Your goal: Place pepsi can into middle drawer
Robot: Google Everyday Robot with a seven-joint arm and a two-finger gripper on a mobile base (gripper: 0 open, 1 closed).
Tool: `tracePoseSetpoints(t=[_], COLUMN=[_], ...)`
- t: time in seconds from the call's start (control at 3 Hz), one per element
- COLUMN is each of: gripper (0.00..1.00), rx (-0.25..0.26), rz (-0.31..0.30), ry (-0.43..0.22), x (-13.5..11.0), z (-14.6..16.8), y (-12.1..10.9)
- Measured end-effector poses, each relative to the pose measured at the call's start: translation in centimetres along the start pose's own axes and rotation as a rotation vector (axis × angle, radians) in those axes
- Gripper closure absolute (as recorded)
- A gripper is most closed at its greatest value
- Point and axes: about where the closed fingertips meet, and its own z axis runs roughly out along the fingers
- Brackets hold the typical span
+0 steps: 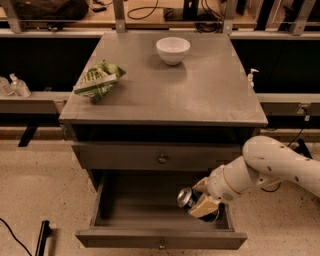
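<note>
I see the gripper (196,196) over the open middle drawer (135,205), fingers (204,206) clamped on the pepsi can (184,197). Bowl (173,50) and snack bag (98,80) sit on the tabletop (200,95) above.

Premises are presenting as a robotics test lab rather than a home. A speckled hard floor (30,190) is running under a lone grey cabinet (200,100), and a loose cable (11,234) is trailing across it. Metal frame uprights (119,15) are standing behind, with more cabling lying on a wooden bench (150,20). A white robot arm (270,167) is reaching in, its gripper (196,201) clamping the pepsi can (184,197) at the right side of the open middle drawer (125,239).
</note>
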Motion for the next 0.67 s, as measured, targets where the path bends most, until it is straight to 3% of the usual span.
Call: tracePoseSetpoints(t=[0.33,0.67], gripper=[1.0,1.0], rx=[-0.015,0.036], rz=[-0.006,-0.001], ry=[-0.004,0.005], x=[0.4,0.9], z=[0.7,1.1], y=[0.1,-1.1])
